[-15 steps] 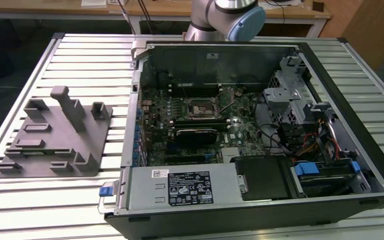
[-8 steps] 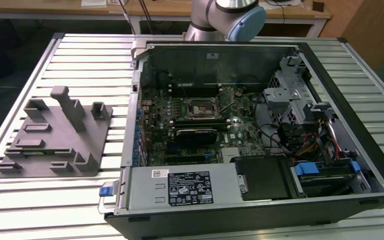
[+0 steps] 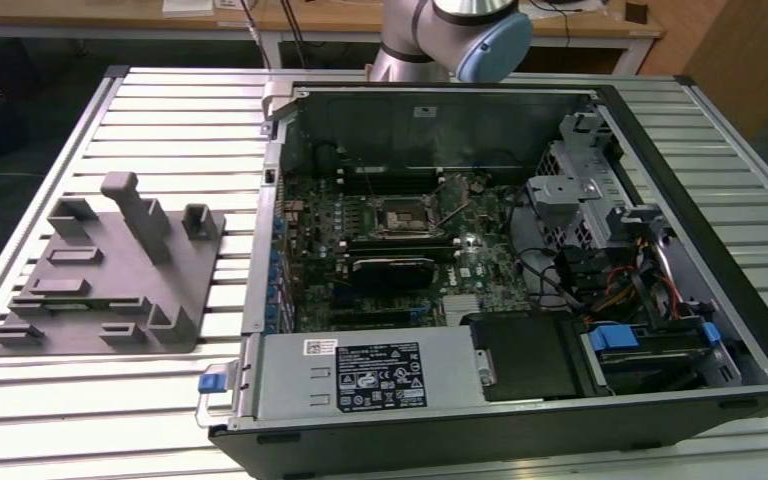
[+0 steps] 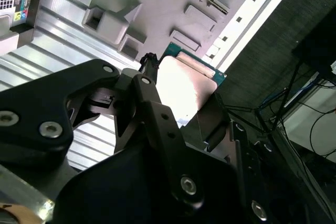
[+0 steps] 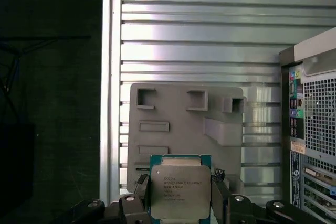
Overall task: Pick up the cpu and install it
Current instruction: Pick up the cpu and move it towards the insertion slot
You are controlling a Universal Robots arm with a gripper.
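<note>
The gripper (image 5: 181, 205) is clamping the cpu (image 5: 181, 184) by two opposite edges, holding it, seemingly, well above the grey fixture (image 5: 178, 114). It is looking light, rigid and delicate, so those edges are making the safest hold.

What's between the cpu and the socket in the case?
Nothing visible. The hand grips the cpu over the grey fixture, outside the case; the case lies open and the socket frame looks uncovered.
</note>
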